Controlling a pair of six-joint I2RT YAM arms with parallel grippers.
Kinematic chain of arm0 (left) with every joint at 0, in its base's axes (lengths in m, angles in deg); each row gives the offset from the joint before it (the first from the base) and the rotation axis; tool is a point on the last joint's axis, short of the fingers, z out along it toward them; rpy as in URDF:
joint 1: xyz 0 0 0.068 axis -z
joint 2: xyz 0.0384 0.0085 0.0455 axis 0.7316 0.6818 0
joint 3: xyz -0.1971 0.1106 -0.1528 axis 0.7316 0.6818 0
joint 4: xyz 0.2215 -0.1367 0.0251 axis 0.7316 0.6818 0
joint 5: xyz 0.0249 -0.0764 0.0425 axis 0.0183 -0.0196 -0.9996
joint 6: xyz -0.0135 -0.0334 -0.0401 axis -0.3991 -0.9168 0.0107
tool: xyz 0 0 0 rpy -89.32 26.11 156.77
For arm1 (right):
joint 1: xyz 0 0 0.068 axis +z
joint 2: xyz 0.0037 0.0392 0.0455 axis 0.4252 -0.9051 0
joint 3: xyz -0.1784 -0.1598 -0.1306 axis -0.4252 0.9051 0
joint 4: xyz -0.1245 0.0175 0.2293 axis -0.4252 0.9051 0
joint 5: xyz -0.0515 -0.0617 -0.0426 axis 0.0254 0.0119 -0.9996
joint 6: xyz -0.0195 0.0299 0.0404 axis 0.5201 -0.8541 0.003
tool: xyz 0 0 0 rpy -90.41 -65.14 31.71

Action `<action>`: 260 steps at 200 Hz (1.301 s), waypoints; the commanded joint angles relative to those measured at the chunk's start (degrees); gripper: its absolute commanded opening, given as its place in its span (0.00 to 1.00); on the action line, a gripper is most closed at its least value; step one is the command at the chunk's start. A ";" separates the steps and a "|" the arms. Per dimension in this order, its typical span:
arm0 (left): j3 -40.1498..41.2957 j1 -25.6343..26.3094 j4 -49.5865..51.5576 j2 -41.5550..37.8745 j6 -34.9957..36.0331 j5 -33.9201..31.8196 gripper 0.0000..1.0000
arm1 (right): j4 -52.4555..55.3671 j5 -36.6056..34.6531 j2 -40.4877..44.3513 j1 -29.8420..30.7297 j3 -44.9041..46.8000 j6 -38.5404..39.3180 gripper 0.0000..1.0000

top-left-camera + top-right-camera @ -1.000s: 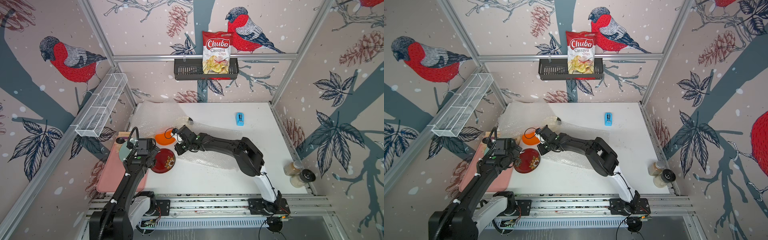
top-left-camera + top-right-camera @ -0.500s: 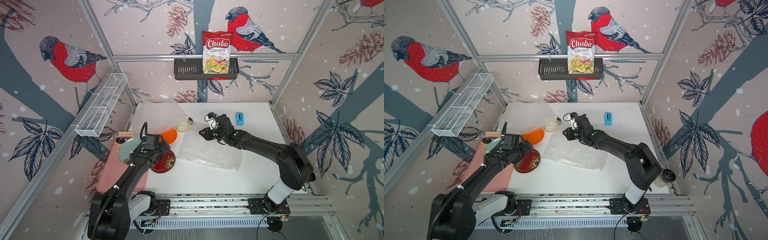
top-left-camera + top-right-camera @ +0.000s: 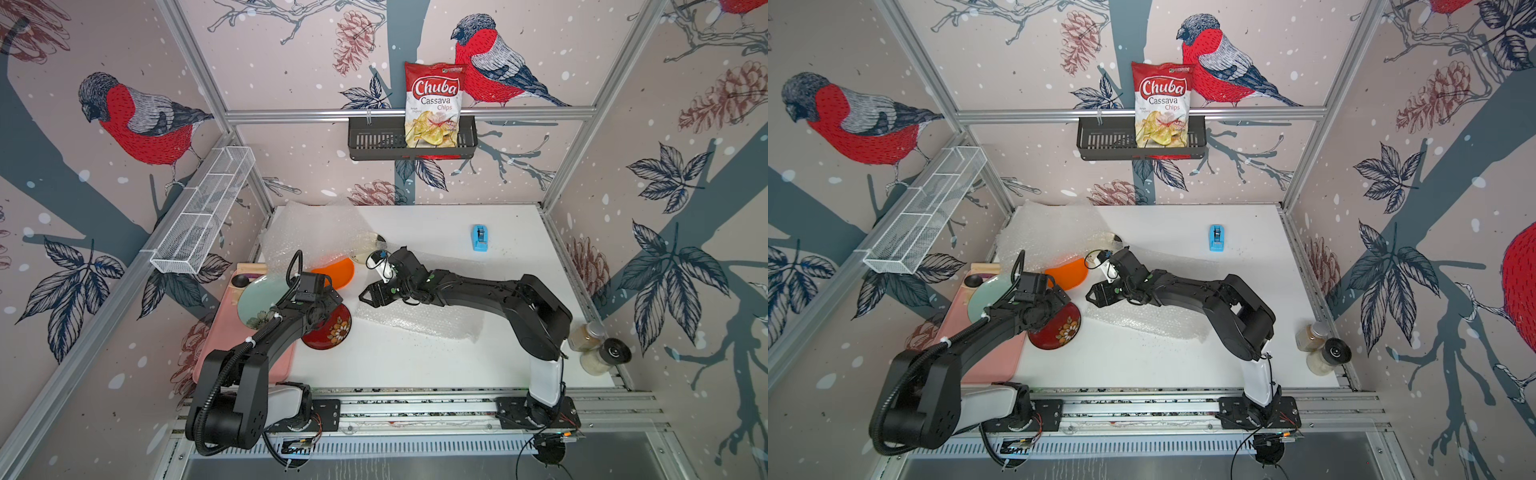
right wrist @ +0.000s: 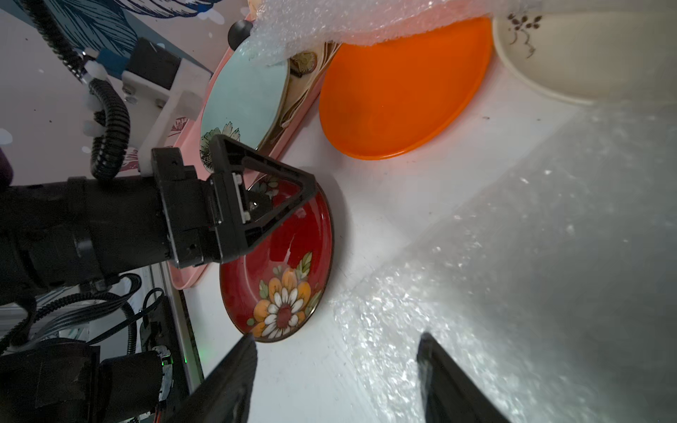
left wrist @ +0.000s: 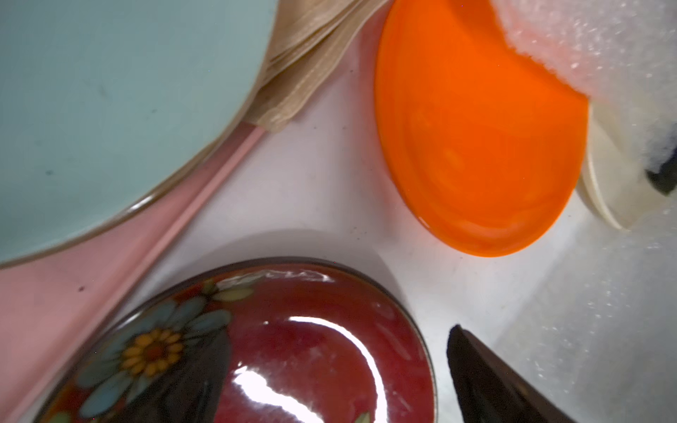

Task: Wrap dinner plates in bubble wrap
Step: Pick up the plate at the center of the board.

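The dark red flowered plate (image 3: 332,332) (image 5: 311,348) lies by the pink tray's edge. My left gripper (image 3: 332,300) (image 5: 337,340) hangs open just over it, one finger off its rim. The orange plate (image 3: 337,272) (image 4: 395,95) and the cream plate (image 3: 365,249) (image 4: 568,55) lie further back, each partly under a crumpled heap of bubble wrap (image 3: 316,232). A flat bubble wrap sheet (image 3: 419,320) (image 4: 513,256) is spread at mid-table. My right gripper (image 3: 368,297) (image 4: 337,351) is open and empty above that sheet's left edge, close to the red plate.
A pale green plate (image 3: 257,299) sits on the pink tray (image 3: 224,345) at the left. A blue tape dispenser (image 3: 480,239) stands at the back, two jars (image 3: 594,345) at the right edge. A chips bag (image 3: 434,104) hangs in a wall basket.
My right gripper went from shut to open, swinging toward the back middle and returning to the flat sheet's left edge. My left gripper shifted right, over the red plate.
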 commanded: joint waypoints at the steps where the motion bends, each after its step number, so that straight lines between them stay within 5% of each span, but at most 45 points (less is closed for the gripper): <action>1: 0.34 0.62 6.35 -0.26 -3.38 10.42 0.98 | -0.25 2.75 -2.56 0.32 -2.70 0.56 0.69; 14: -0.68 0.66 7.59 -1.04 -3.64 9.32 0.98 | 0.69 4.25 -5.30 0.44 -5.45 1.40 0.66; 42: -4.70 0.19 18.92 -6.50 -4.82 -6.62 0.97 | 5.26 5.55 -12.21 1.57 -13.20 3.29 0.60; 73: -1.48 -3.19 22.33 -13.83 -6.02 -14.12 0.97 | 14.25 5.73 -21.37 2.80 -24.71 4.43 0.58; 111: 6.24 -7.15 14.99 -18.15 -2.89 -3.37 0.98 | 22.28 5.02 -27.64 4.01 -32.90 4.46 0.51; 186: 9.62 -7.19 6.59 -10.11 -2.17 9.96 0.97 | 26.00 14.57 -30.14 3.84 -36.58 3.23 0.38; 260: 9.14 -7.22 7.49 -13.00 -1.81 10.49 0.98 | 21.43 8.43 -26.04 3.18 -32.25 -0.77 0.05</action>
